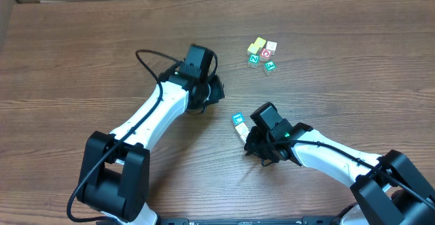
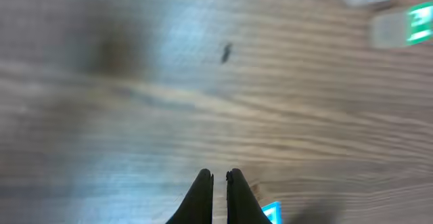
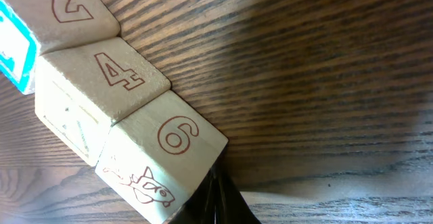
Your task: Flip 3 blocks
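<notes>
Three wooden blocks lie in a touching row in the right wrist view. One shows a red 2 and a teal face (image 3: 54,11), the middle one a 4 (image 3: 111,75), and the nearest a 6 and a red fish drawing (image 3: 166,149). My right gripper (image 3: 215,173) is shut, its tips against the lower corner of the 6 block. From overhead I see the teal-faced block (image 1: 238,119) and a cream one (image 1: 242,132) just left of the right gripper (image 1: 249,142). My left gripper (image 1: 217,89) (image 2: 219,173) is shut and holds nothing, above bare wood.
A cluster of other cubes, yellow, red-faced and green-lettered (image 1: 262,54), sits at the back right of the table. Two green-lettered cubes (image 2: 409,26) show blurred at the top right of the left wrist view. A teal block corner (image 2: 272,212) peeks beside the left fingers.
</notes>
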`<action>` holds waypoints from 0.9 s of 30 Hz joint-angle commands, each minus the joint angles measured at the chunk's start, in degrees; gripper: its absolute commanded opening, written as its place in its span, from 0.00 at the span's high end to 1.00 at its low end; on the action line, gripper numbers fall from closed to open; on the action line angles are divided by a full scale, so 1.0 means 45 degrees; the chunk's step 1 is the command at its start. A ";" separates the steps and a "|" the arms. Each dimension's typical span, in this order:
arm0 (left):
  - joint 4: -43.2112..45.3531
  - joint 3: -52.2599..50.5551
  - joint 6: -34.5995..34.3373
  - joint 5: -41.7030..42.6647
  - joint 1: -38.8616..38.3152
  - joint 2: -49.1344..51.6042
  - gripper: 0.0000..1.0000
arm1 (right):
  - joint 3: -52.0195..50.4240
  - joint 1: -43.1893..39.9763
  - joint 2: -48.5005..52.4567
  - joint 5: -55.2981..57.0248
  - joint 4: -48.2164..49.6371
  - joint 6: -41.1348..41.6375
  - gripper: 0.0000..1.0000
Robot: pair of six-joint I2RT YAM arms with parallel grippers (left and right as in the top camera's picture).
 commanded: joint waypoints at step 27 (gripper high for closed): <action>-0.4197 0.5377 0.2385 0.1700 -0.1258 0.5319 0.96 | -0.0136 0.0010 0.0170 0.0908 -0.0257 0.0063 0.96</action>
